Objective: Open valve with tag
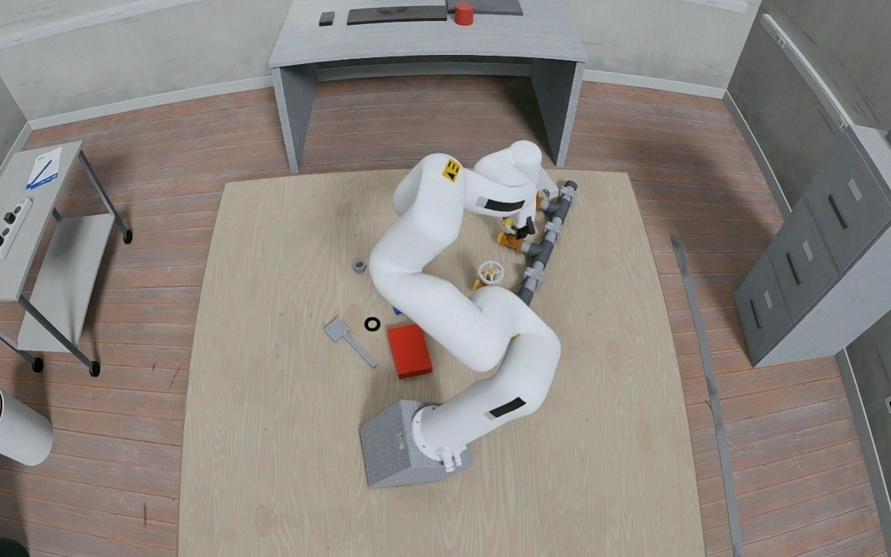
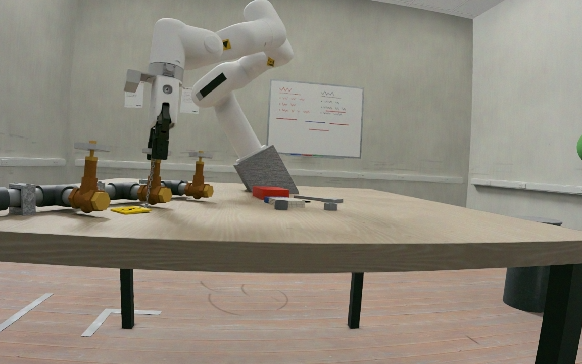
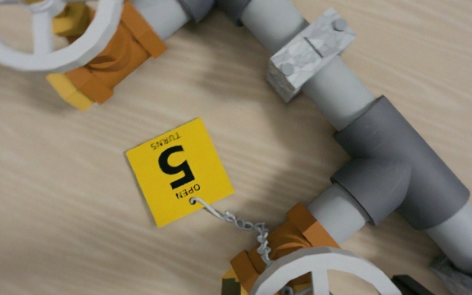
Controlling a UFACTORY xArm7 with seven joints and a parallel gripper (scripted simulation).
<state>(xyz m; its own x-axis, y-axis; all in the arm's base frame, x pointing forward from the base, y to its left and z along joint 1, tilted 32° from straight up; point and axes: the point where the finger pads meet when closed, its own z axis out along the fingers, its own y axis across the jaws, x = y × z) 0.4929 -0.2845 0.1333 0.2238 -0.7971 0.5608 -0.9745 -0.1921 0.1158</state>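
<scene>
A grey pipe [image 1: 547, 244] [image 2: 53, 193] [image 3: 396, 164] on the table carries three brass valves with white handwheels. A yellow tag [image 2: 130, 209] [image 3: 179, 172] reading "OPEN 5 TURNS" lies flat on the table. A thin chain [image 3: 244, 224] joins it to the middle valve [image 1: 512, 240] [image 2: 153, 190] [image 3: 289, 239]. My gripper [image 1: 524, 226] [image 2: 158, 151] [image 3: 319, 286] points straight down and is shut on the middle valve's handwheel [image 3: 326, 256]. Its fingertips show only at the bottom edge of the wrist view. The neighbouring valve's handwheel [image 2: 91, 146] [image 3: 76, 53] is untouched. The third valve [image 1: 489, 271] [image 2: 198, 186] stands nearer the arm's base.
A red box [image 1: 408, 350] [image 2: 270, 190], a grey flat tool [image 1: 348, 339], a black ring [image 1: 370, 319] and a grey nut [image 1: 360, 263] lie on the table left of the arm. The arm's base [image 1: 393, 443] stands near the front edge.
</scene>
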